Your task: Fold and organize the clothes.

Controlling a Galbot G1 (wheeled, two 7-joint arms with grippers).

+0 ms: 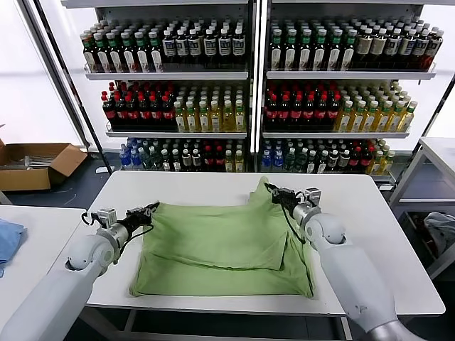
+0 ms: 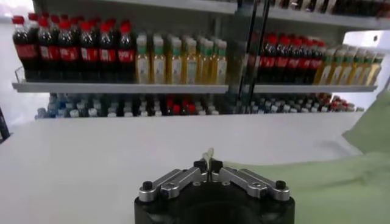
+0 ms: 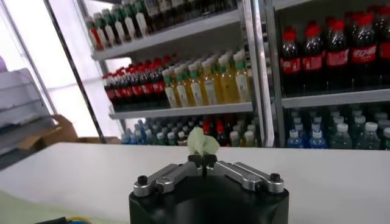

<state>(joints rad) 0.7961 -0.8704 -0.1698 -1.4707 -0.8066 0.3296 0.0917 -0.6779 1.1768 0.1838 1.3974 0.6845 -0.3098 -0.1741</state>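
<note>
I am recording positions against the table. The shirt is lying on it, centrally. My left gripper is sitting at the shirt's far left corner, my right gripper at its far right corner. Shelves are standing behind the table.

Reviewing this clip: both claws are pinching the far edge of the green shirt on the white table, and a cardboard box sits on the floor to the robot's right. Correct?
Not quite. The cardboard box is on the robot's left, as the head view shows. The rest holds: left claw and right claw each pinch the far edge of the green shirt on the white table.
</note>
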